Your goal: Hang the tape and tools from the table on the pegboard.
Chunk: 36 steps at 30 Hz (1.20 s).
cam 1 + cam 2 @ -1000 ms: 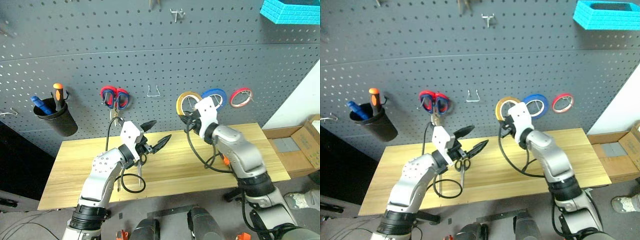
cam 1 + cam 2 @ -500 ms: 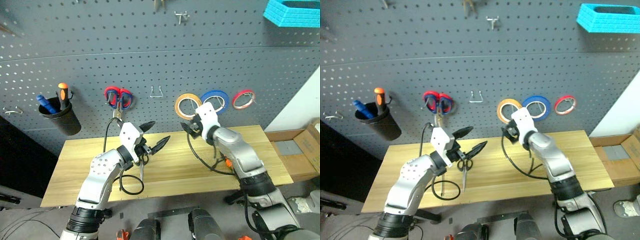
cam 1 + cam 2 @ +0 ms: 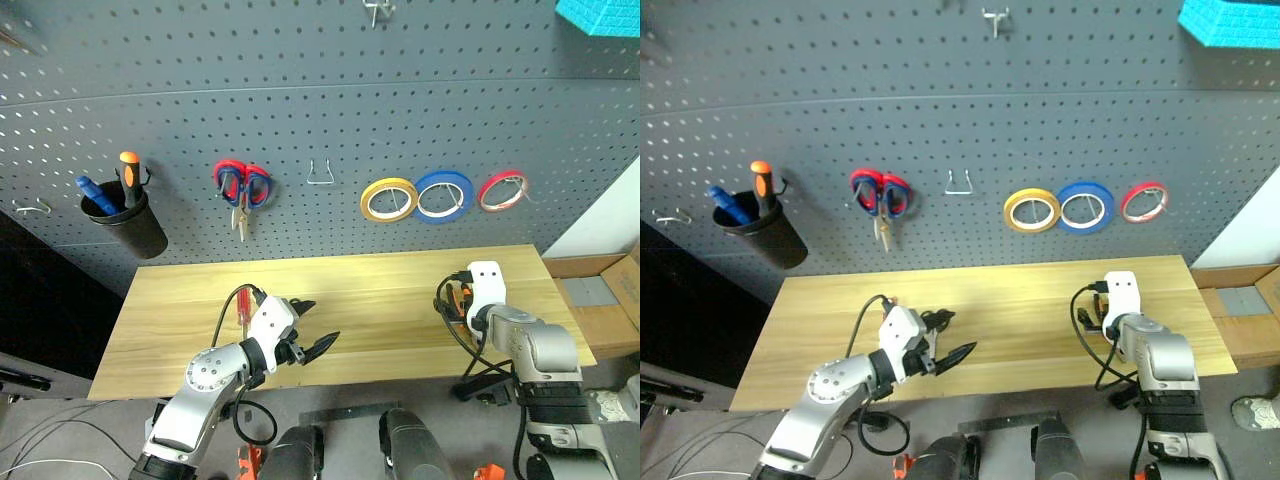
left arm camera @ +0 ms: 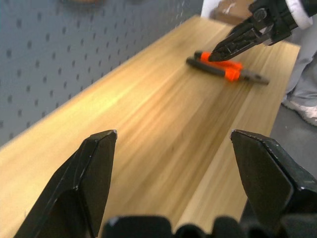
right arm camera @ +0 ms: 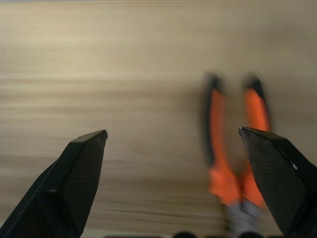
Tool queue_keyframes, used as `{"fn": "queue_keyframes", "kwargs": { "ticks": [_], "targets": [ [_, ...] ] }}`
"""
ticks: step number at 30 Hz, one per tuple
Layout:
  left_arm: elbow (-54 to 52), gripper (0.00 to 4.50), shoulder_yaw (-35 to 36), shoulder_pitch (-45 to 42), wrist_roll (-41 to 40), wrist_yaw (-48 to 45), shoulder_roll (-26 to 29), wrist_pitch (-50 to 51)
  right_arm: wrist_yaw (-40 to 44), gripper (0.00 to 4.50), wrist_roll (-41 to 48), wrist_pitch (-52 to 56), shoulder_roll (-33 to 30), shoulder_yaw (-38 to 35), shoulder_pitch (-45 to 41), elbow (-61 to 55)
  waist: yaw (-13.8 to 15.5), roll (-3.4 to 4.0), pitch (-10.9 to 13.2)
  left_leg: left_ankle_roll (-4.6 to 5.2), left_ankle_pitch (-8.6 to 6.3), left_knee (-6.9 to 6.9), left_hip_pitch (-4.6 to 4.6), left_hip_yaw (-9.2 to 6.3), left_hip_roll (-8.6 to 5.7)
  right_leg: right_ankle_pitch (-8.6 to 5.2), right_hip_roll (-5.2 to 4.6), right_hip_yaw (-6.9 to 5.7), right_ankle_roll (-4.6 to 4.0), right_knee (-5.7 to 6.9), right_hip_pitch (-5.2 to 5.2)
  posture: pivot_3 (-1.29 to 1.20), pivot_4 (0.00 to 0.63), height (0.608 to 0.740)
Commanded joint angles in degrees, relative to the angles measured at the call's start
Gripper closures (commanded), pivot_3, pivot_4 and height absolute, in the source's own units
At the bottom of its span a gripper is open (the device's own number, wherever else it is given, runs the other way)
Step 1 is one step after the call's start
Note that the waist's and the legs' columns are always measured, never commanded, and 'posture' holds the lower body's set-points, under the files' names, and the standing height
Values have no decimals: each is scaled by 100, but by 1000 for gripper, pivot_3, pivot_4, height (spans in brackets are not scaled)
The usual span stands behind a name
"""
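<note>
Above the long pale yellow wood-plank table (image 3: 350, 300), the yellowish-tan tape ring (image 3: 389, 200) is hanging on the dark grey perforated pegboard (image 3: 300, 110), sitting at nine o'clock of the blue tape ring (image 3: 444, 196) and the thin red tape ring (image 3: 502, 190). Red-and-blue-handled scissors (image 3: 241, 190) are dangling from a hook farther toward nine o'clock, and a black cup (image 3: 125, 225) is holding orange- and blue-handled tools. Toward three o'clock on the table, the orange-and-black-handled pliers (image 5: 233, 148) are lying flat while the right gripper (image 5: 183, 183) is hovering over them, fingers spread wide and holding nothing; the handles are lying nearer one finger than the other. Toward seven o'clock, the left gripper (image 3: 305, 325) is poising low over the front edge, its fingers also apart and empty, with a red-handled screwdriver (image 3: 240, 303) peeking out just behind that arm. The pliers look like the next tool to be collected. Doing it well is calling for sliding the right gripper sideways until both handles are sitting between the fingers, descending squarely, and pinching across both handles so they are not splaying or swinging on the way to a hook.
</note>
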Motion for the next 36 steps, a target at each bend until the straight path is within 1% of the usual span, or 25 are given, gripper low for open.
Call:
{"fn": "queue_keyframes", "kwargs": {
  "ticks": [1,7,9,16,19,20,23,24,25,27,30,31,33,34,36],
  "targets": [
    [-489,563,84,114,-129,10,83,134,-126,79,-304,-405,-89,203,-67,229,2,2,32,2,-1,-2,-3,1,0,0,0,-1,-1,-2,-2,-138,288,740],
    [-752,563,150,273,-192,15,213,307,-149,79,-472,-575,-130,226,-64,550,4,-13,138,12,-8,-5,-4,6,3,-1,0,-2,-1,-8,-3,-125,297,740],
    [-769,563,136,242,-199,15,235,345,-153,79,-549,-662,-180,215,-119,746,8,-15,155,11,-7,-3,-6,6,5,-18,1,-4,26,-8,-2,-125,299,740],
    [-840,563,140,231,-215,17,272,405,-103,79,-494,-755,-153,129,-228,1208,6,-40,224,11,-7,-2,-4,20,18,-18,10,1,26,-9,-4,-116,306,740],
    [-916,563,247,153,-359,109,194,584,-213,640,-408,-694,-63,-54,-337,1342,10,-49,233,11,-7,-4,-6,20,20,-18,11,0,26,-14,-4,-114,305,740],
    [-926,563,255,135,-370,111,206,597,-240,925,-364,-645,-27,-126,-380,1366,12,-51,237,11,-7,-3,-6,20,20,-17,11,1,25,-14,-4,-114,305,740],
    [-921,563,277,109,-383,105,233,583,-300,2010,-404,-662,23,-160,-435,1420,13,-50,240,11,-7,-3,-7,20,21,-18,11,1,26,-13,-5,-110,297,740],
    [-903,563,282,96,-383,106,233,568,-308,2257,-431,-663,28,-146,-437,1420,13,-51,240,10,-7,-3,-7,20,21,-18,11,0,27,-13,-6,-111,295,740],
    [-867,563,273,74,-373,109,224,550,-307,2299,-446,-680,28,-137,-448,1453,14,-51,240,10,-7,-4,-7,20,21,-18,12,1,26,-14,-6,-115,290,740],
    [-803,563,290,12,-378,121,195,511,-229,2299,-479,-650,-42,-35,-376,1153,14,-51,240,10,-7,-4,-8,20,21,-18,12,0,26,-16,-6,-121,285,740],
    [-669,563,375,-112,-422,149,142,459,342,2299,-529,-778,-370,552,-112,200,20,-45,243,10,-7,-4,-17,20,21,-18,12,0,26,-15,-15,-129,276,740],
    [-602,563,453,-210,-454,193,95,436,919,2299,-216,-790,-520,808,18,-455,16,-43,244,10,-7,-4,-23,20,20,-18,12,0,26,-14,-22,-134,268,740],
    [-541,563,566,-339,-518,235,31,402,1755,2299,207,-914,-778,1152,207,-1423,4,-40,247,10,-7,-5,-34,24,21,-16,13,4,25,-13,-37,-134,264,740],
    [-496,563,579,-411,-527,249,-13,388,2051,2299,312,-1036,-905,1263,261,-1707,-4,-40,247,10,-7,-6,-36,29,24,-17,17,10,27,-10,-42,-134,256,740],
    [-593,563,686,-388,-365,394,-53,94,2528,2299,780,-886,-1067,1221,216,-2381,-5,-41,246,8,-8,-5,-35,33,31,-18,24,13,30,-11,-44,-138,240,740]
  ]
}}
